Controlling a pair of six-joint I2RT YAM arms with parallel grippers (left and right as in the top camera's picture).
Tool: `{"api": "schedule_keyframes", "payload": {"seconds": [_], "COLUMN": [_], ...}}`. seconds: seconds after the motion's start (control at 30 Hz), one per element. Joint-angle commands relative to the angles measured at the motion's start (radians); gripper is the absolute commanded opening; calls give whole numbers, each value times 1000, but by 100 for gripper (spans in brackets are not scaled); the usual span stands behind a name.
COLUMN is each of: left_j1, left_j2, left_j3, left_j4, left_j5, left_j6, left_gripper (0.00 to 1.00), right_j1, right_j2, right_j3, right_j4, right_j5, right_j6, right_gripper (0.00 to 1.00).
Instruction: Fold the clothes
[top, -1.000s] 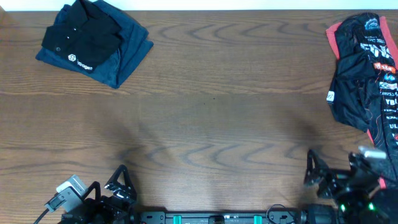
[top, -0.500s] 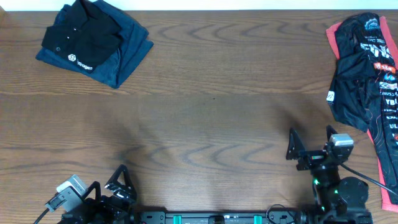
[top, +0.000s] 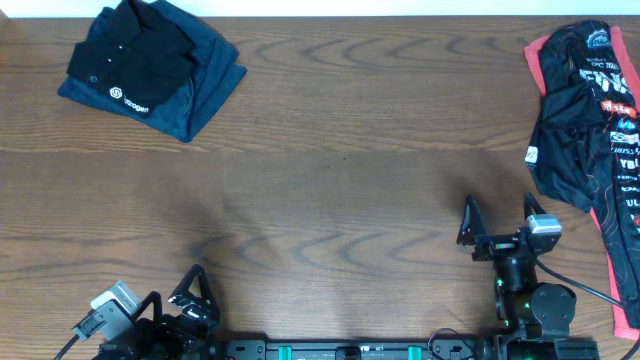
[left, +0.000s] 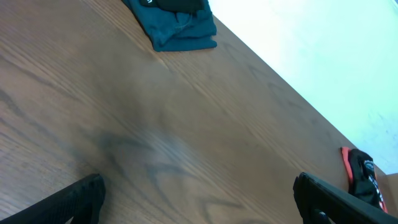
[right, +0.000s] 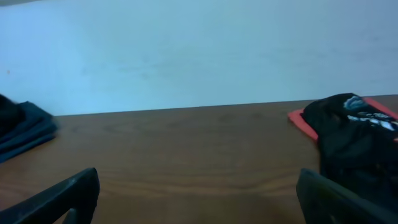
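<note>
black jerseys with pink-red trim (top: 585, 120): crumpled, unfolded, at right edge of brown wooden worktop (top: 340, 190) | black collared shirt (top: 125, 65): folded at worktop's far-left corner, seemingly finished | right claw (top: 498, 215): spread wide near jerseys, probably to grab | left claw (top: 172, 292): spread, parked at worktop's near edge

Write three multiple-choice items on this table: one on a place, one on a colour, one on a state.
1. Where does the folded black shirt lie? A) middle B) far left corner C) far right corner
2. What colour trims the crumpled garment? A) pink-red B) green C) yellow
3. How is the right claw? A) shut on the shirt B) shut, empty C) open, empty
Answers: B, the overhead view shows it far left; A, a pink-red border runs along it; C, its fingers stand apart with nothing between.
</note>
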Motion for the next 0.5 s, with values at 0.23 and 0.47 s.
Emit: {"api": "schedule_keyframes", "payload": {"seconds": [0.23,0.47], "left_j1": [1,1], "left_j2": [1,1], "left_j3": [2,2], "left_j4": [3,4], "left_j5": [10,10], "left_j6": [-9,-9], "left_gripper": [98,98], "right_j1": [13,13], "right_j2": [-6,-6], "right_j3": [-2,-2], "right_j4": [-97,-97], "right_j5": [56,56], "right_j6": [-14,-14], "right_gripper": [99,99]}}
